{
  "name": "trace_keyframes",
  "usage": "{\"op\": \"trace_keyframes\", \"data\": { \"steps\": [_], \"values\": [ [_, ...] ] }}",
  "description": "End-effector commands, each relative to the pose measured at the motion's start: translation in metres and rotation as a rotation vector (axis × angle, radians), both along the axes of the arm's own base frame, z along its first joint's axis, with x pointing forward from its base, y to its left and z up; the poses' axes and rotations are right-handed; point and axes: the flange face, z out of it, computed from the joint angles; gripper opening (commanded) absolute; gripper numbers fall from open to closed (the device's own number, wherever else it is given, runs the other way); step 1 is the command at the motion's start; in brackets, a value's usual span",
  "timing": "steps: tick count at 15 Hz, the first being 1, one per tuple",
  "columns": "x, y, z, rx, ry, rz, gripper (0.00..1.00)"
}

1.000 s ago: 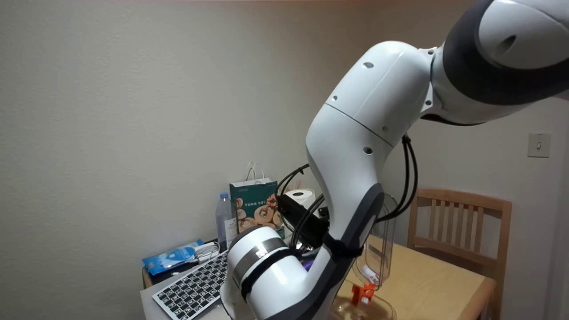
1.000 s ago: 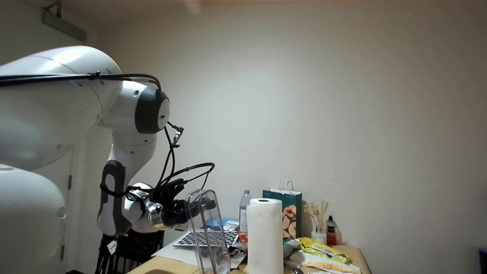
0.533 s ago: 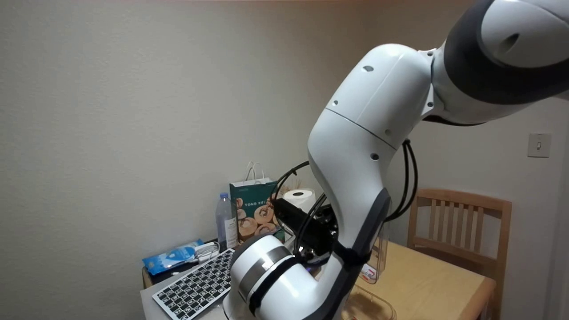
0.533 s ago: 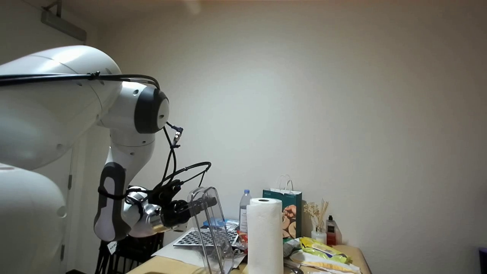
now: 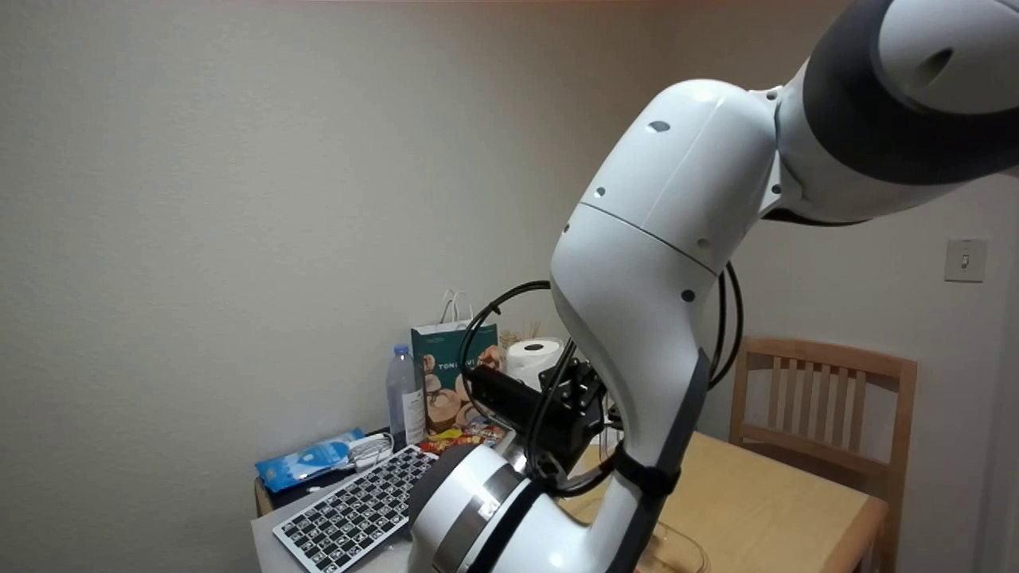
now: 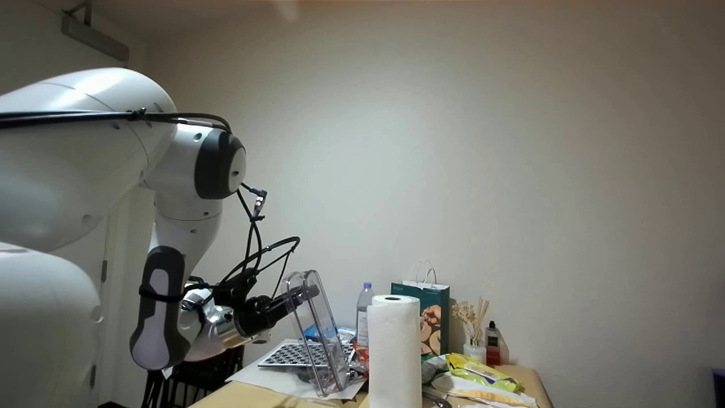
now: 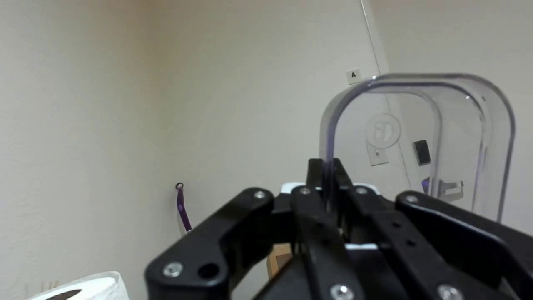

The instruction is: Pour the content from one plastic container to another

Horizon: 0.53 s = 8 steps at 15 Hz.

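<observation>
A tall clear plastic container (image 6: 320, 334) hangs tilted above the table in an exterior view, its upper end towards me. My gripper (image 6: 308, 293) is shut on one of its thin walls. In the wrist view the wall of the clear container (image 7: 327, 141) passes between the tips of the gripper (image 7: 328, 171). I cannot tell whether anything lies inside it. A second, low clear container (image 5: 681, 547) rests on the table in an exterior view, largely hidden behind the arm. What it holds is mostly covered too.
A paper towel roll (image 6: 395, 351) stands close beside the held container. Behind are a green paper bag (image 6: 436, 317) and a bottle (image 6: 364, 311). A black-and-white patterned board and snack packets (image 5: 466, 436) lie on the table (image 5: 772, 485), with a chair (image 5: 824, 390) beyond.
The arm has shifted back slightly and its wrist has turned. The held container has risen a little and leans more. Red-orange pieces and a white item seen earlier are now hidden behind the arm.
</observation>
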Motion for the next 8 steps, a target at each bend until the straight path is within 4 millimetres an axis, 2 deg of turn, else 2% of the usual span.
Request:
{"op": "trace_keyframes", "data": {
  "steps": [1, 4, 8],
  "values": [
    [0.001, 0.002, 0.0, 0.003, -0.003, 0.001, 0.07],
    [0.005, 0.003, 0.005, 0.014, -0.016, -0.004, 0.07],
    [-0.014, 0.017, 0.008, 0.011, 0.037, 0.028, 0.06]
  ]
}}
